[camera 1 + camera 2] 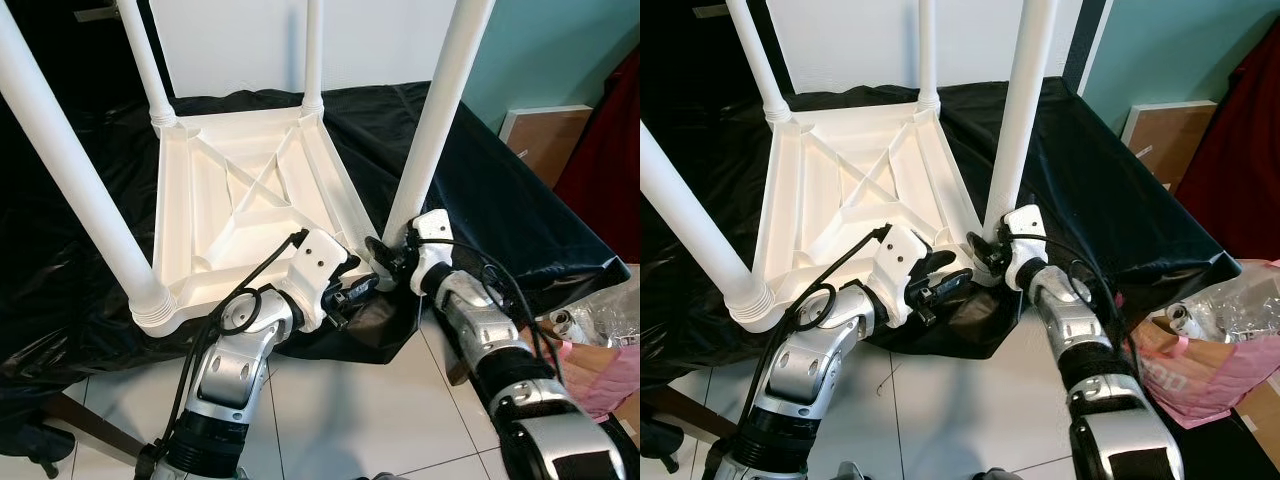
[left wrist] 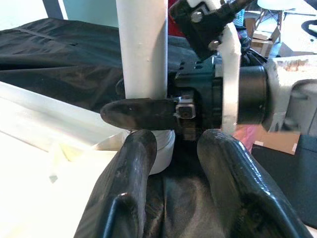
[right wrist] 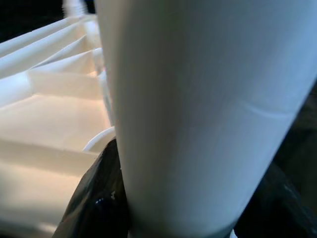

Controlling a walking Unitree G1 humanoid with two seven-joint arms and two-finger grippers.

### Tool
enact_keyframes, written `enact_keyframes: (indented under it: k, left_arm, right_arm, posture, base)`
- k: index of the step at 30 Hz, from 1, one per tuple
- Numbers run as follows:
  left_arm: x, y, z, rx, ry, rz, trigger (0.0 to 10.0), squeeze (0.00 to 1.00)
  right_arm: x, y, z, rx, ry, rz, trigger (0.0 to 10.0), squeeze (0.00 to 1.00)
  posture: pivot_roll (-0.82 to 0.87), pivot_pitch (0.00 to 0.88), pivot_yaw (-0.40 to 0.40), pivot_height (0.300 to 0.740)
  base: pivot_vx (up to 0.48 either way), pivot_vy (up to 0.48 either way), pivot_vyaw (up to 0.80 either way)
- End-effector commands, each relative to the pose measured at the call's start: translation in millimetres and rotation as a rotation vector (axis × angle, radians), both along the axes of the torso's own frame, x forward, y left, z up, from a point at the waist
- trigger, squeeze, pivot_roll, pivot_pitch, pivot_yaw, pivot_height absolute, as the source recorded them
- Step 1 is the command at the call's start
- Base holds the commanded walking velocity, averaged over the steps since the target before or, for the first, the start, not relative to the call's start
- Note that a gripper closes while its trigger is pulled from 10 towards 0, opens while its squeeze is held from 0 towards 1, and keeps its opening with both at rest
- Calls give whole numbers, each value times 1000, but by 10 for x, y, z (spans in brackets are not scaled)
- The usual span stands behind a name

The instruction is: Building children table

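Observation:
A white children's table [image 1: 250, 200] lies upside down on a black cloth [image 1: 500, 210], with its legs pointing up. My right gripper [image 1: 385, 255] is shut around the base of the near right leg [image 1: 435, 130], where the leg meets the table's corner. In the right wrist view that leg [image 3: 198, 99] is very close, with a black finger [image 3: 94, 198] beside it. My left gripper [image 2: 178, 163] is open just beside the same corner, low over the cloth's edge, with nothing between its fingers [image 2: 133, 168]. It faces the leg [image 2: 143, 49] and the right gripper's finger [image 2: 138, 113].
The other legs stand at the near left [image 1: 70, 190] and at the back [image 1: 150, 70]. A pink bag with clear plastic [image 1: 610, 350] lies on the floor at the right. A brown board [image 1: 545, 135] leans on the teal wall. White floor tiles [image 1: 350, 420] lie below my arms.

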State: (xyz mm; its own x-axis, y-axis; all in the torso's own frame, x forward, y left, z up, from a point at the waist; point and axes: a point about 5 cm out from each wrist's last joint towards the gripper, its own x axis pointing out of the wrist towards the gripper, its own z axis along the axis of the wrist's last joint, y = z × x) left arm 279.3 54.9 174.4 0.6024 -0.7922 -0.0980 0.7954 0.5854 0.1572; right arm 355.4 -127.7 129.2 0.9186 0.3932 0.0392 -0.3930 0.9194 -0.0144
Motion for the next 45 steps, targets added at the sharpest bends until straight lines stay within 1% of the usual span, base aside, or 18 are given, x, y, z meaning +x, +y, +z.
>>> enact_keyframes:
  k: [1, 2, 3, 4, 6, 7, 8, 9, 10, 11, 15, 33, 34, 35, 39, 41, 44, 45]
  left_arm:
    - [13, 14, 2, -8, -14, 88, 10000, 0]
    - [13, 14, 1, -8, -14, 88, 10000, 0]
    - [13, 14, 1, -8, -14, 88, 10000, 0]
    - [11, 12, -2, -9, -13, 88, 10000, 0]
    - [11, 12, -2, -9, -13, 88, 10000, 0]
    - [7, 8, -6, -9, -12, 86, 10000, 0]
    - [7, 8, -6, -9, -12, 86, 10000, 0]
    - [4, 4, -8, -9, -12, 85, 10000, 0]
    - [4, 4, -8, -9, -12, 85, 10000, 0]
    - [3, -1, -9, -10, -12, 84, 10000, 0]
    - [2, -7, -10, -11, -12, 83, 10000, 0]
    - [5, -11, -18, -8, -11, 77, 10000, 0]
    - [5, -13, -16, -8, -13, 75, 10000, 0]
    - [0, -15, -14, -6, -14, 73, 10000, 0]
    - [-9, -17, -21, -4, -13, 70, 10000, 0]
    - [-9, -17, -21, -4, -13, 70, 10000, 0]
    - [-11, -10, -24, -1, -13, 69, 10000, 0]
    - [-11, -10, -24, -1, -13, 69, 10000, 0]
  right_arm:
    - [-59, -9, -193, 20, 94, -104, 10000, 0]
    - [-68, 15, -201, 33, 99, -139, 10000, 0]
    - [-68, 15, -201, 33, 99, -139, 10000, 0]
    - [-79, 39, -209, 52, 101, -193, 10000, 0]
    - [-79, 39, -209, 52, 101, -193, 10000, 0]
    - [-89, 57, -218, 77, 104, -281, 10000, 0]
    - [-89, 57, -218, 77, 104, -281, 10000, 0]
    - [-104, 81, -218, 99, 97, -363, 10000, 0]
    - [-104, 81, -218, 99, 97, -363, 10000, 0]
    - [-117, 146, -215, 125, 102, -381, 10000, 0]
    - [-122, 190, -195, 140, 98, -376, 10000, 0]
    - [-147, 217, -162, 133, 88, -399, 10000, 0]
    - [-146, 213, -140, 131, 70, -392, 10000, 518]
    - [-138, 183, -76, 145, 26, -336, 10000, 1000]
    - [-148, 154, -42, 141, -4, -277, 10000, 1000]
    - [-148, 154, -42, 141, -4, -277, 10000, 1000]
    - [-187, 49, -21, 115, -39, -184, 10000, 1000]
    - [-187, 49, -21, 115, -39, -184, 10000, 1000]
  posture:
    - [-10, 60, -44, 740]
    - [-10, 60, -44, 740]
    - [-10, 60, -44, 740]
    - [-10, 59, -45, 740]
    - [-10, 59, -45, 740]
    - [-10, 58, -47, 740]
    - [-10, 58, -47, 740]
    - [-9, 57, -47, 740]
    - [-9, 57, -47, 740]
    - [-8, 55, -48, 740]
    - [-6, 49, -50, 740]
    - [-6, 38, -44, 740]
    - [-6, 37, -44, 740]
    - [-7, 38, -41, 740]
    - [-8, 38, -40, 740]
    - [-8, 38, -40, 740]
    - [-8, 41, -39, 740]
    - [-8, 41, -39, 740]
  base:
    - [0, 0, 0]
    - [0, 0, 0]
    - [0, 0, 0]
    - [0, 0, 0]
    - [0, 0, 0]
    - [0, 0, 0]
    - [0, 0, 0]
    - [0, 0, 0]
    - [0, 0, 0]
    - [0, 0, 0]
    - [0, 0, 0]
    - [0, 0, 0]
    - [0, 0, 0]
    - [0, 0, 0]
    - [0, 0, 0]
    - [0, 0, 0]
    - [0, 0, 0]
    - [0, 0, 0]
